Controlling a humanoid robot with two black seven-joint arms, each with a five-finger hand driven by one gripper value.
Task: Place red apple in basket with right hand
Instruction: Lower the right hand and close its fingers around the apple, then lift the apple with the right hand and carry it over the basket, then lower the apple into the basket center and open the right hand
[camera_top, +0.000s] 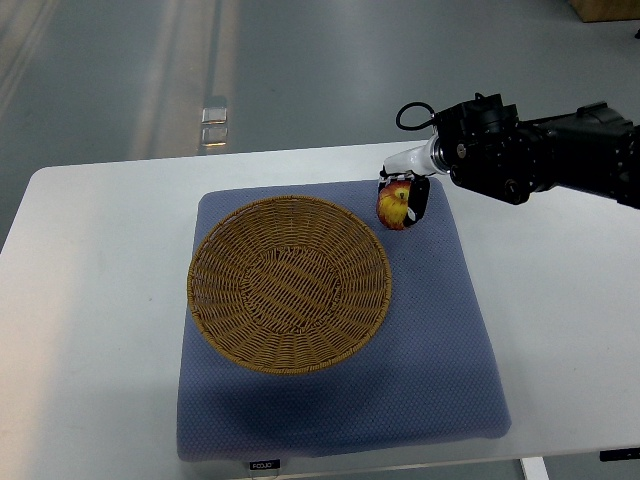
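— Since the apple sits wrapped in the right hand just past the basket's far right rim, I'd call this the carry step: grasped, not yet over the bowl. Do you read it the same?

— I do. From my seat the right arm comes in from the right edge, and its fingers are curled round the fruit, dark digits on the outer side, a white part above. I can't tell whether the apple is lifted clear of the blue mat or only just resting on it.

— Nor can I; the steep view gives no height. The hand is clenched on it, that much I trust.

— What does the next move want, in your judgement?

— A shift toward the basket's middle, high enough for the fruit to clear the woven rim, then a lowering and a release of the fingers. The rim is close beside the hand, so I'd mind a clip there.

— And the left hand?

— Out of view. The white worktop around the mat shows nothing else I'd need to steer round.
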